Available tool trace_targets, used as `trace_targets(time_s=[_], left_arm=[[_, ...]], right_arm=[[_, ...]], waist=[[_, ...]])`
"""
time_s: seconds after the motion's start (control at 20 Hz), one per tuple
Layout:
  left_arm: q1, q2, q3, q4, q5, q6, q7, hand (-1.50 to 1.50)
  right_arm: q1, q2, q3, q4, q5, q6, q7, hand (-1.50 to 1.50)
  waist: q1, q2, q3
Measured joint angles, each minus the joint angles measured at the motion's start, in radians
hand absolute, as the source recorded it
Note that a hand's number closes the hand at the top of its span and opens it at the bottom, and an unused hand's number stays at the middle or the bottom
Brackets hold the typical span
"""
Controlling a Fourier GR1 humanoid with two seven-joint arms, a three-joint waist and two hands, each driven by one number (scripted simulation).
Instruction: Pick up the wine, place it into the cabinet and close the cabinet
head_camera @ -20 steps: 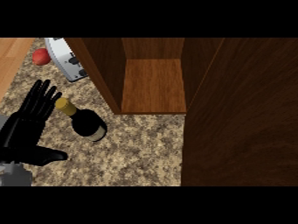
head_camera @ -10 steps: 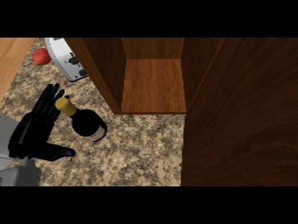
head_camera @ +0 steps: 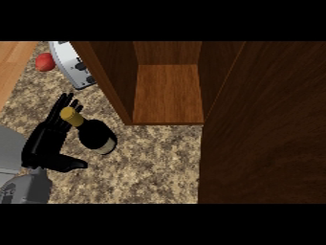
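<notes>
Basically pre-grasp: left robot hand [head_camera: 47,139], fingers straight and thumb spread, sits just beside the wine [head_camera: 94,134] standing on the worktop [head_camera: 151,162] near the open cabinet [head_camera: 167,91]; next, curl around it.

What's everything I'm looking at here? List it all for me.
Wine bottle: one, dark with a gold cap, upright on the counter left of the cabinet.
Cabinet: one, brown wood, open, inside shelf bare.
Cabinet door: one, dark brown wood, swung open at the right.
Counter: one, speckled brown stone, across the lower left.
Toaster-like appliance: one, silver-grey, upper left beside the cabinet.
Red round thing: one, upper left edge of the counter; cannot tell what it is.
Wooden floor: light brown, far left.
Left hand: one, black, fingers straight, just left of the bottle.
Right hand: not in view.
</notes>
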Motion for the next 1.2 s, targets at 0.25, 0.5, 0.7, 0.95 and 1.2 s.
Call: trace_targets(time_s=[0.25,0.5,0.7,0.95,1.2], left_arm=[[-0.020,-0.013,-0.010,0.082,-0.037,0.004,-0.072,-1.50],[-0.046,0.001,-0.006,0.180,-0.061,-0.011,-0.137,-1.50],[-0.072,0.000,-0.004,0.254,-0.075,-0.012,-0.182,-1.50],[-0.090,0.005,-0.007,0.315,-0.093,-0.015,-0.225,-1.50],[-0.124,0.013,-0.005,0.405,-0.106,-0.034,-0.270,-1.50]], right_arm=[[-0.011,0.020,0.016,0.005,-0.001,-0.001,-0.006,-1.50],[-0.012,0.018,0.004,0.003,-0.003,-0.001,0.003,-1.50],[-0.013,0.025,0.019,0.000,-0.002,-0.005,0.011,-1.50],[-0.025,0.022,0.010,0.001,-0.001,-0.005,0.018,-1.50],[-0.019,0.030,0.042,-0.005,0.005,-0.013,0.023,-1.50]], waist=[[0.001,0.000,0.000],[0.000,0.000,0.000],[0.000,0.000,0.000],[0.001,0.000,0.000],[-0.003,0.000,0.000]])
